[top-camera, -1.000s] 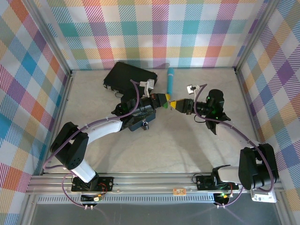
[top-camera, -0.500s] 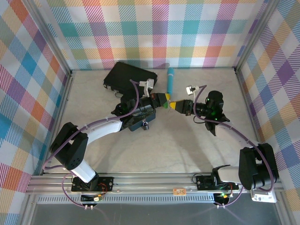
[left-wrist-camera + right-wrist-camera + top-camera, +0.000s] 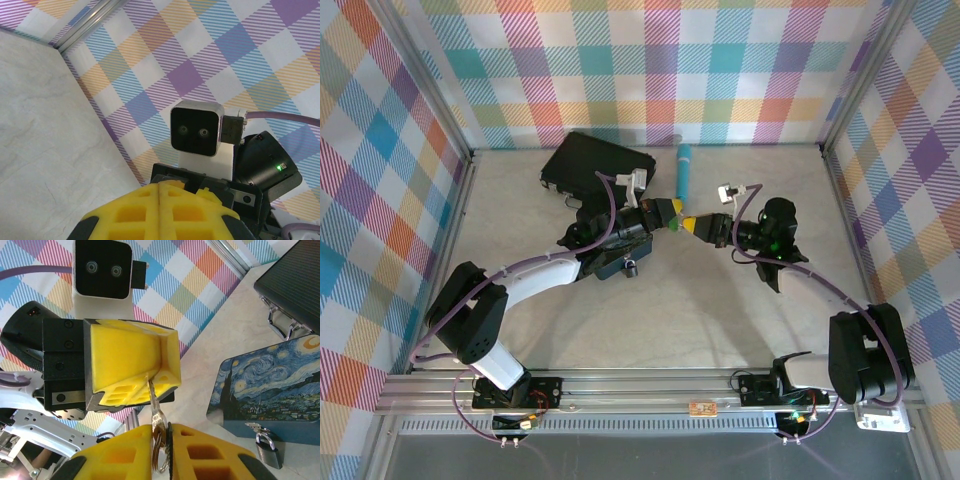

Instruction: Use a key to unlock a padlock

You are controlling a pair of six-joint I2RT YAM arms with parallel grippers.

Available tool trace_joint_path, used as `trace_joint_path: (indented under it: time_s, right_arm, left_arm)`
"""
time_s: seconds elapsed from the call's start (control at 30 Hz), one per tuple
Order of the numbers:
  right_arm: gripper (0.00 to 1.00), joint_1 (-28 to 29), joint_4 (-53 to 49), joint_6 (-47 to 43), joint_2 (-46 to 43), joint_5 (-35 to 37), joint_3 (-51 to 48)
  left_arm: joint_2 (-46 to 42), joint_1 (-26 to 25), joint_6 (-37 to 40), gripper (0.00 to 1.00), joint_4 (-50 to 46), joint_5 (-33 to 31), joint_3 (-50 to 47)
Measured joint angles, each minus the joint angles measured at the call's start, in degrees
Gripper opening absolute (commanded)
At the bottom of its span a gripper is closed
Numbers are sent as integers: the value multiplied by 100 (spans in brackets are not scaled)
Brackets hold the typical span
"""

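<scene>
The thin silvery key [image 3: 154,402] bridges the two grippers above the table. Its blade runs up into the seam of my left gripper [image 3: 150,378], whose yellow fingers are shut on it. Its head and ring sit clamped between the fingers of my right gripper [image 3: 161,430]. From above, the left gripper [image 3: 671,217] and right gripper [image 3: 692,224] meet tip to tip at mid-table. In the left wrist view the left gripper [image 3: 159,186] has its pads pressed together. The small dark padlock [image 3: 267,450] hangs on the painted box's hasp, and shows from above as the padlock [image 3: 631,267] below the left arm.
The blue starry-night box [image 3: 270,385] lies on the table under the left arm. A black case [image 3: 595,163] lies at the back left, with a teal cylinder [image 3: 683,170] lying flat near the back wall. Checked walls enclose three sides.
My right gripper has closed its fingers on the key's head and edged slightly left toward the left gripper. The left gripper has stayed shut and in place.
</scene>
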Motion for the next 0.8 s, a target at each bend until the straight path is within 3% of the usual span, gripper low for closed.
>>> trace_joint_path:
  time_s: [0.23, 0.47, 0.57, 0.6, 0.67, 0.8]
  right_arm:
    - [0, -7, 190, 162, 92, 17, -13]
    - [0, -7, 428, 229, 168, 13, -44]
    - [0, 0, 422, 223, 168, 39, -59]
    - [0, -2, 382, 192, 166, 57, -59]
    - [0, 0, 166, 101, 166, 131, -57]
    - [0, 0, -774, -293, 52, 476, -57]
  left_arm:
    - [-2, -15, -24, 0, 111, -105, -50]
    - [-2, -17, -66, 0, 125, -155, -61]
    - [-9, -31, -74, 46, 125, -190, -114]
    - [-24, -39, -92, 56, 111, -205, -157]
    - [-109, -37, -61, 65, -31, -286, -247]
    - [-599, 81, 201, 68, -844, -667, -382]
